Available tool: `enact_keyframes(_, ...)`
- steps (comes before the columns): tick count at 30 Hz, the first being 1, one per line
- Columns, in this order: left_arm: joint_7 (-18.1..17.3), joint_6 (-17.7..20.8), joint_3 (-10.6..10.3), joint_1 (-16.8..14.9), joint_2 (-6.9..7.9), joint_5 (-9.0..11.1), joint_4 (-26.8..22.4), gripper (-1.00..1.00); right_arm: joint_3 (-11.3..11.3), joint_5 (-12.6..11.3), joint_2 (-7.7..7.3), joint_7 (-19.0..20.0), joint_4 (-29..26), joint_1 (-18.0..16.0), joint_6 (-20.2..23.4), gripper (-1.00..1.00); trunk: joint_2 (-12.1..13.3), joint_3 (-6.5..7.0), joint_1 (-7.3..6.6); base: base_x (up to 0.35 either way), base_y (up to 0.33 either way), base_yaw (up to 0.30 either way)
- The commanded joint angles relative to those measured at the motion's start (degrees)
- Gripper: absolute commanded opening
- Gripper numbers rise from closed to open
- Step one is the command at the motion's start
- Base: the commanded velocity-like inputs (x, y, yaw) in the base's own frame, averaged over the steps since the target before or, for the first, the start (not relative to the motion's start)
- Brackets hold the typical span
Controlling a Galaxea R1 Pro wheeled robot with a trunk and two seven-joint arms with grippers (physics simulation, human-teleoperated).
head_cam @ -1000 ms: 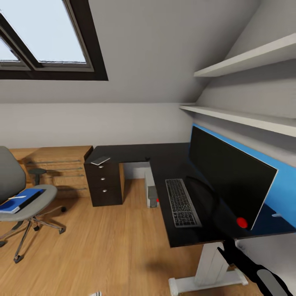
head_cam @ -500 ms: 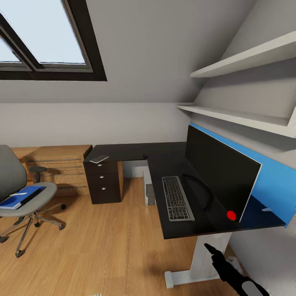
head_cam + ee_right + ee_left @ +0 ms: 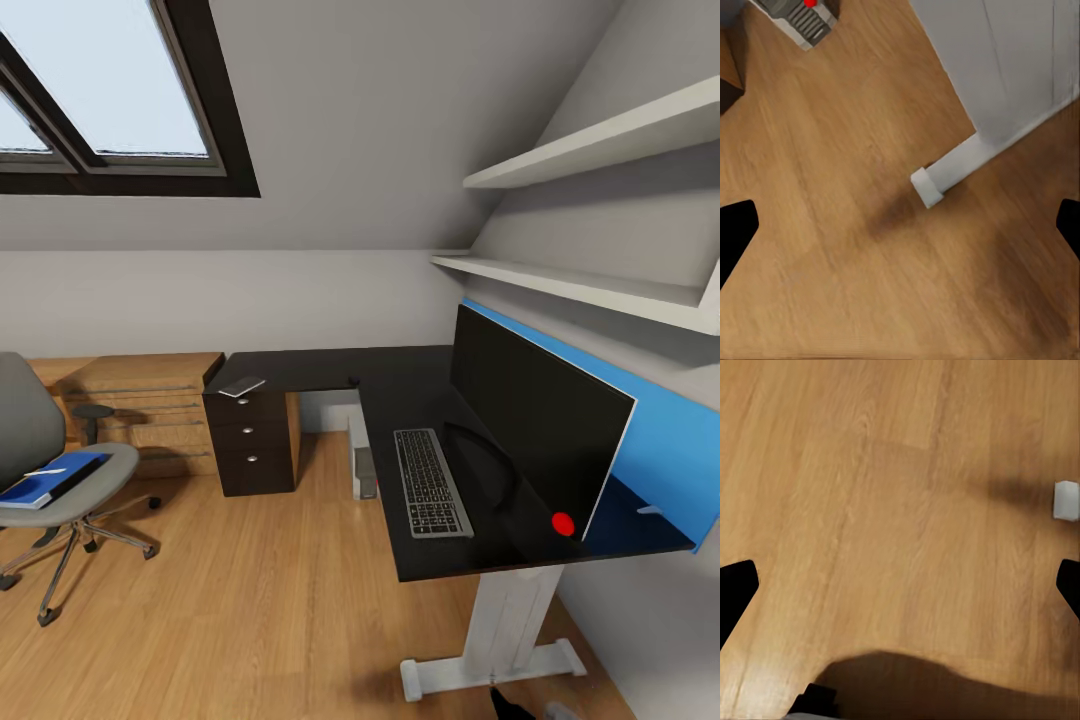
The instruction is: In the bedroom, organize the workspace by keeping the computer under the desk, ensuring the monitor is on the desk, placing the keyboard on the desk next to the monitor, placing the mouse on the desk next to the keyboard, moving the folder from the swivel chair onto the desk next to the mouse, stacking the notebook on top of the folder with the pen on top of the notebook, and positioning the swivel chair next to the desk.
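From the head camera I have the desk (image 3: 330, 368) ahead and to my right, with the monitor (image 3: 535, 430) standing along its right side and the keyboard (image 3: 431, 481) lying just left of the stand. The computer (image 3: 363, 470) sits under the desk, far side of the white leg (image 3: 510, 620). The folder (image 3: 45, 480) is on the swivel chair (image 3: 45, 470) at far left, well apart from the desk, with something thin and white on top (a pen, perhaps; too small to tell).

Both grippers are empty and point at the wooden floor (image 3: 900, 510): the left gripper (image 3: 900, 585) and the right gripper (image 3: 900, 225) each have their fingertips wide apart at the frame edges, nothing between them.

My worries from here. The right arm (image 3: 510, 706) hangs low, close to the white leg, and the right wrist camera looks onto that leg's foot (image 3: 952, 169); a careless turn of the base could drive the arm into it. The chair rolls on castors, so a clumsy reach for the folder may push the seat away or tip the thin object off. The folder is flat, so pinching its edge could slip. I cannot pick out a mouse with any confidence.
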Motion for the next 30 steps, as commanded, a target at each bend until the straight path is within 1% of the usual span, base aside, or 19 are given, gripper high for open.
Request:
enact_keyframes(1,0.1,-0.3,0.0,0.0,0.05,0.6,0.5,1.0,-0.5,0.7,0.03,-0.1,0.4,-0.1,-0.6,1.0,0.4,0.13,-0.21,0.0,0.0,0.0)
enact_keyframes(3,0.1,-2.2,0.1,0.0,0.38,0.6,3.0,1.0,-0.5,3.4,0.12,-3.4,1.3,-0.1,-2.0,1.0,1.2,0.49,-0.65,0.0,0.0,0.0)
enact_keyframes(4,0.1,-3.0,0.1,0.0,0.48,0.6,3.7,1.0,-0.5,4.0,0.16,-4.3,1.6,-0.1,-2.2,1.0,1.6,0.66,-0.87,0.0,0.0,0.0)
enact_keyframes(5,0.1,-4.7,0.1,0.0,0.73,0.6,5.0,1.0,-0.5,5.0,0.27,-5.8,2.2,-0.1,-2.5,1.0,2.0,0.84,-1.09,0.0,0.0,0.0)
enact_keyframes(7,0.1,-7.4,0.0,0.0,1.05,0.6,6.9,1.0,-0.5,6.2,0.51,-7.3,2.8,0.0,-3.3,1.0,2.8,1.2,-1.53,0.0,0.0,0.0)
enact_keyframes(8,0.1,-8.1,0.0,0.0,1.13,0.6,7.4,1.0,-0.5,6.5,0.58,-7.6,2.9,0.0,-3.7,1.0,3.2,1.38,-1.75,0.0,0.0,0.0)
enact_keyframes(10,0.0,-9.9,0.0,0.0,1.37,0.6,9.2,1.0,-0.5,7.5,0.88,-8.4,3.2,0.0,-5.8,1.0,4.0,1.74,-2.19,0.0,0.0,0.0)
enact_keyframes(15,-0.1,-10.9,0.0,0.0,1.6,0.7,10.8,1.0,-0.5,8.0,1.44,-8.9,3.3,0.1,-7.7,1.0,6.0,2.64,-3.29,0.0,0.0,0.0)
enact_keyframes(22,-0.1,-11.4,0.1,0.0,1.74,0.8,11.2,1.0,-0.5,8.2,2.37,-9.1,3.4,0.1,-8.2,1.0,6.0,2.64,-3.29,0.0,0.0,0.0)
enact_keyframes(30,-0.1,-11.5,0.1,0.0,1.75,0.8,11.3,1.0,-0.5,8.3,2.62,-9.1,3.4,0.1,-8.4,1.0,6.0,2.64,-3.29,0.0,0.0,0.0)
